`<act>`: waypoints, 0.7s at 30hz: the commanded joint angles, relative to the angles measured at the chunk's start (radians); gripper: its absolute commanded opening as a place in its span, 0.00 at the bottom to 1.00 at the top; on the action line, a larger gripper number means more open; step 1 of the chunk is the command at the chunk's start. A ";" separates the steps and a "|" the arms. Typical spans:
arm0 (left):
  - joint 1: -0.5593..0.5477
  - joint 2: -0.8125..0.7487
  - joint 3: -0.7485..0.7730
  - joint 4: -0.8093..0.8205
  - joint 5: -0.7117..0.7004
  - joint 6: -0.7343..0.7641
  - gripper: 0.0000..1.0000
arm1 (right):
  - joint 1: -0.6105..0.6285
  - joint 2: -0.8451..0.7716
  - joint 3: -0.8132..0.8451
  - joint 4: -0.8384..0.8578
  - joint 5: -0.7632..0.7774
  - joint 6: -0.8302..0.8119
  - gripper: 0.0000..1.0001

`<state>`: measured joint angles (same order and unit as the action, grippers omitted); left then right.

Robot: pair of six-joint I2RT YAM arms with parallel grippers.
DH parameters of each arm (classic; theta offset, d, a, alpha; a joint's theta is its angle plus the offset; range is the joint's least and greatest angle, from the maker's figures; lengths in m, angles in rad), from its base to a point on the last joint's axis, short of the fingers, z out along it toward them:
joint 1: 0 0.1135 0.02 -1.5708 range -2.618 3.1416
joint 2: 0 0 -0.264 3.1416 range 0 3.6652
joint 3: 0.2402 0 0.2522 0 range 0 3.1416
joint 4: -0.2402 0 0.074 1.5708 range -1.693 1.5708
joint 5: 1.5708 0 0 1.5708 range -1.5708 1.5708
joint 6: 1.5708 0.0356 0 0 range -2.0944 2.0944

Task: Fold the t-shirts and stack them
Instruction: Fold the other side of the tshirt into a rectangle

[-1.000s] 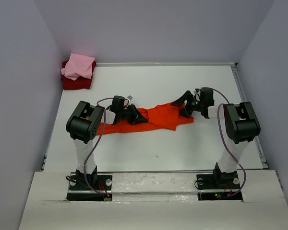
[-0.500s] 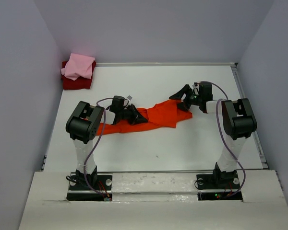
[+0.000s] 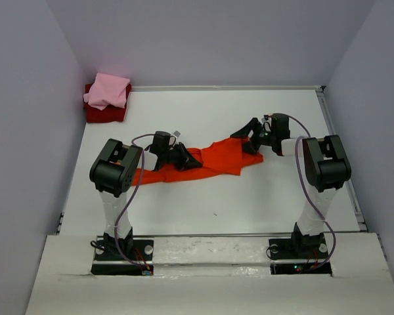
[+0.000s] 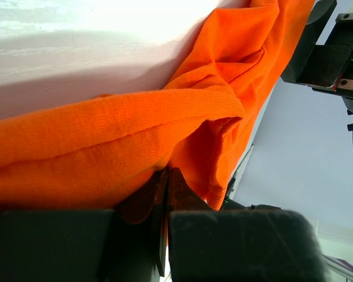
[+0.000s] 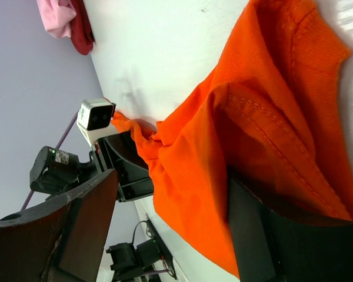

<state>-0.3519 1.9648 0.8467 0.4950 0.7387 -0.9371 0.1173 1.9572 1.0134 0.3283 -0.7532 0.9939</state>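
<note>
White table [image 3: 203, 111]: well right of the pink t-shirt [image 3: 108, 90], an orange-red t-shirt [image 3: 217, 157] lies rumpled (light, limp cloth). Our left gripper [image 3: 189, 159] pinches it; the right gripper [image 3: 246, 139] gapes astride its stitched hem, which we judge the surest hold.

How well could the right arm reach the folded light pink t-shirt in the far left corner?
Probably not: the folded light pink cloth t-shirt lies across the table, far from the right gripper, which is open over the bright orange-red cloth t-shirt.

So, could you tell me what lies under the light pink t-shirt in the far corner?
The folded dark red t-shirt; only its near part shows below the light pink t-shirt, the rest is covered.
</note>
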 commanded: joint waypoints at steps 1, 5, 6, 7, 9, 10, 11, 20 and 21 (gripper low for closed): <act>0.008 -0.004 -0.037 -0.108 -0.124 0.041 0.11 | 0.030 -0.001 0.027 0.042 -0.029 0.014 0.76; 0.008 -0.003 -0.046 -0.098 -0.130 0.034 0.11 | 0.039 0.017 0.051 0.028 -0.046 0.014 0.70; 0.010 -0.001 -0.047 -0.095 -0.130 0.029 0.11 | 0.039 0.022 0.053 0.026 -0.049 0.014 0.66; 0.007 -0.001 -0.047 -0.090 -0.130 0.026 0.11 | 0.039 0.029 0.056 0.025 -0.051 0.014 0.62; 0.007 -0.004 -0.049 -0.087 -0.131 0.021 0.11 | 0.048 0.042 0.065 0.026 -0.055 0.014 0.51; 0.007 -0.006 -0.049 -0.087 -0.133 0.020 0.11 | 0.048 0.052 0.070 0.028 -0.054 0.009 0.47; 0.007 -0.009 -0.049 -0.087 -0.133 0.020 0.11 | 0.048 0.058 0.077 0.020 -0.052 0.005 0.46; 0.005 -0.033 -0.074 -0.084 -0.145 0.009 0.11 | 0.048 0.112 0.171 -0.028 -0.054 -0.031 0.03; 0.005 -0.035 -0.074 -0.084 -0.147 0.011 0.11 | 0.048 0.112 0.178 -0.032 -0.049 -0.041 0.03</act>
<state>-0.3519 1.9347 0.8150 0.5053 0.6918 -0.9627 0.1585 2.0693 1.1393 0.2974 -0.7971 0.9867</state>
